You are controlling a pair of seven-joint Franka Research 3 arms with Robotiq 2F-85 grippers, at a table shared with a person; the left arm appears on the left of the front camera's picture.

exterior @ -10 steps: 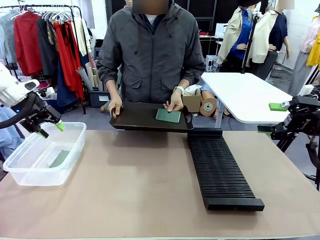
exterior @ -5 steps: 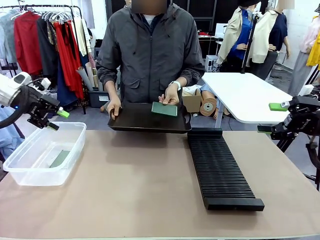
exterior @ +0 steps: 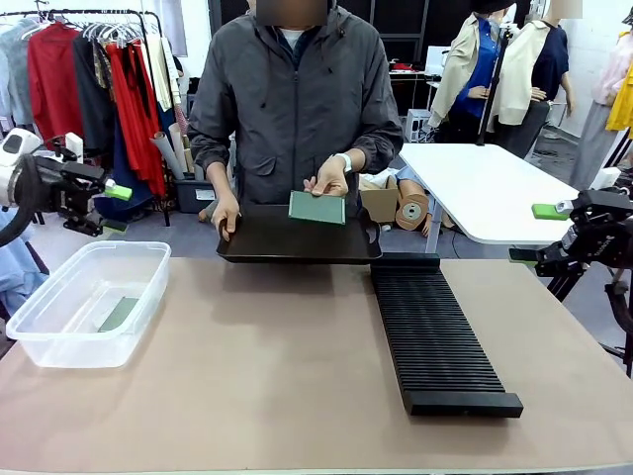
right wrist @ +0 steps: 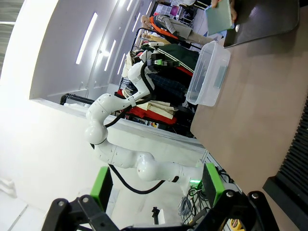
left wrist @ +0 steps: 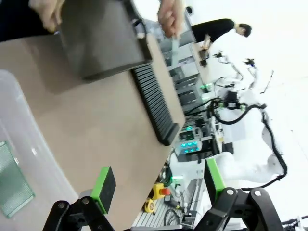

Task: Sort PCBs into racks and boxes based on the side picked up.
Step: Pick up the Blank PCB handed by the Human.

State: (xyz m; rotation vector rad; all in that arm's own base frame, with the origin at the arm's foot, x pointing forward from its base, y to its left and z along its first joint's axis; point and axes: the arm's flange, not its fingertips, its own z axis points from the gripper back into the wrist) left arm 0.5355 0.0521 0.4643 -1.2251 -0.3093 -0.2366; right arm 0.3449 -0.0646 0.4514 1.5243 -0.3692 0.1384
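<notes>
Left wrist view: PCB (left wrist: 13,180) cut off (in box (left wrist: 36,144)).

A tub (exterior: 59,348) sits at the left of the desk (exterior: 267,366) with one board (exterior: 119,314) lying in it. A rack (exterior: 435,332) runs from near to far, right of the middle. At the far edge a person (exterior: 297,109) holds a tray (exterior: 287,240), with a second board (exterior: 317,208) held above it.

Robotics lab: white arm (right wrist: 120,158), clothes rail (exterior: 69,13).
</notes>
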